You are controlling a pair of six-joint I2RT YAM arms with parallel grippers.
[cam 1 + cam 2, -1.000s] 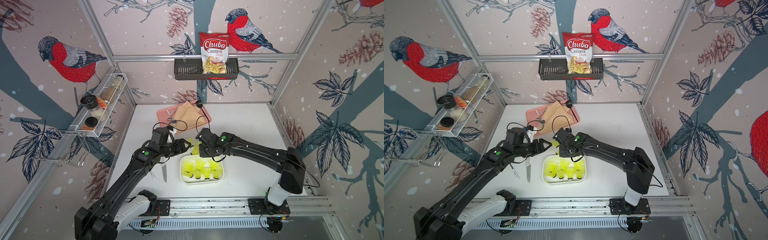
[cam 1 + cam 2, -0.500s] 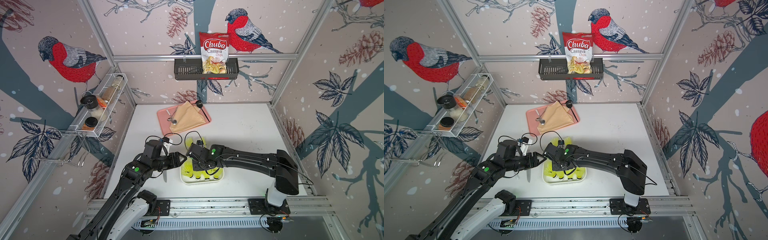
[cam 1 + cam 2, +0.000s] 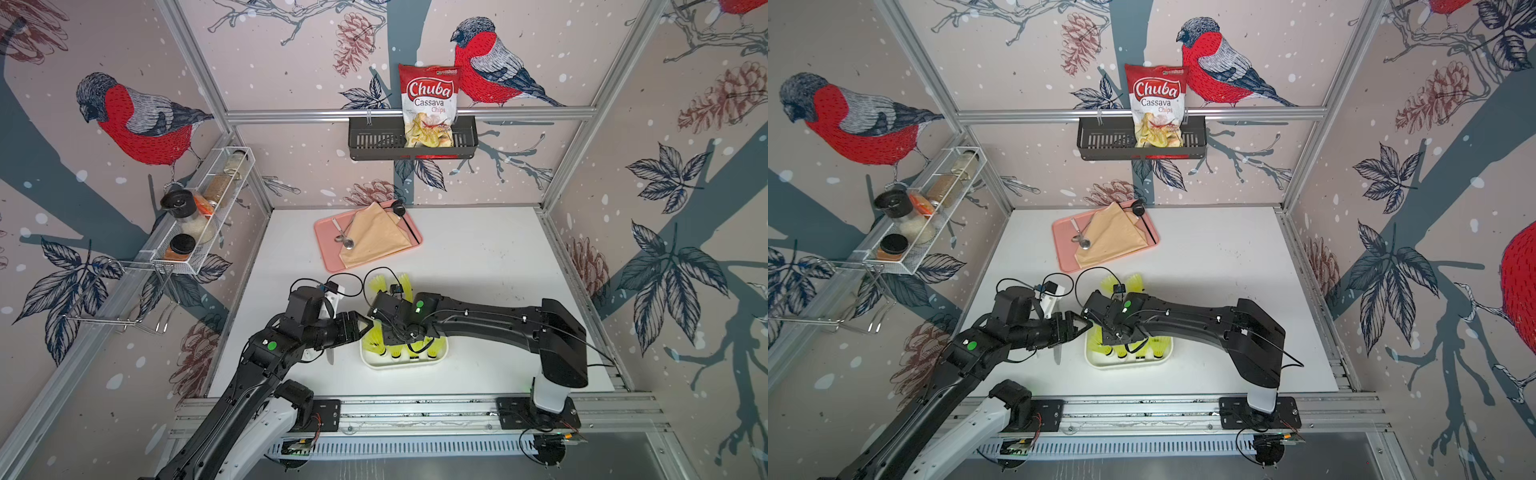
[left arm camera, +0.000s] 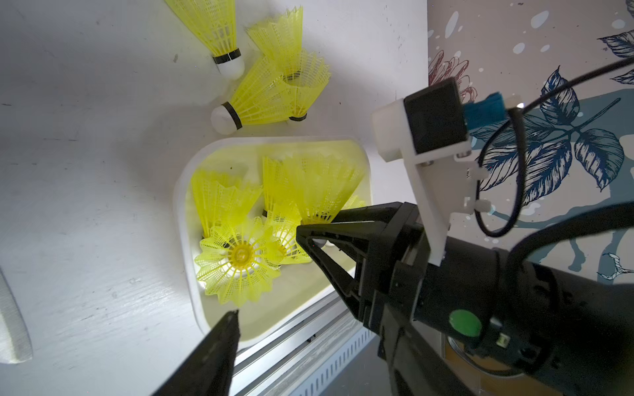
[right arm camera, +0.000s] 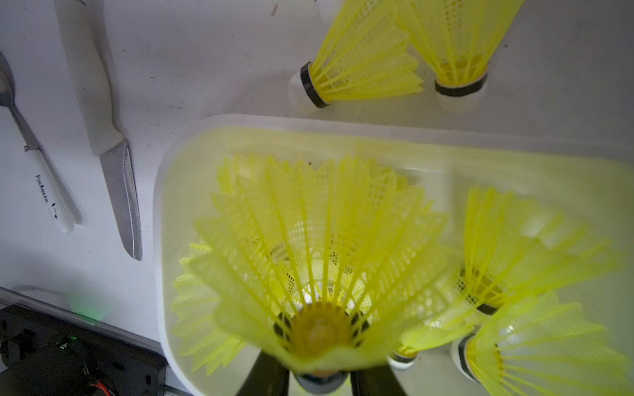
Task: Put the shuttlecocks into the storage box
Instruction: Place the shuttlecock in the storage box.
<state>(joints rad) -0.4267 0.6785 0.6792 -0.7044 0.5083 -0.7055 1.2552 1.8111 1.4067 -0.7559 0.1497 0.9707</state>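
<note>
Right gripper point(image 5: 320, 379) is clamped tight on the cork end of one shuttlecock point(image 5: 319, 247), with the skirt flaring toward the wrist cam. It hangs over the left part of the storage box point(image 5: 240, 123), inside the rim line. I can't tell whether it touches the ones below. Left gripper point(image 3: 365, 325) sits just outside the box's left short rim, tip close to the right gripper. The left wrist view shows both of its fingers point(image 4: 219, 346), with nothing against them, so it reads as partly open and empty. The box point(image 3: 399, 365) sits at the front of the white table point(image 3: 478, 257), its near rim close to the base rail point(image 3: 415, 405). Several shuttlecocks are already inside, skirts crowding the middle and right, with a bare strip of floor along the far wall. Four loose shuttlecocks point(image 4: 264, 99) lie on the table just beyond the far rim, two of them nested, so that edge is tight. A knife point(image 5: 113, 171) and a spoon point(image 5: 44, 178) lie just beside the left rim, under the left arm. The right arm point(image 3: 490, 320) lies across the box in both top views and hides much of it. The table right of the box is open, and the pink tray point(image 3: 328, 249) is well apart at the back.
</note>
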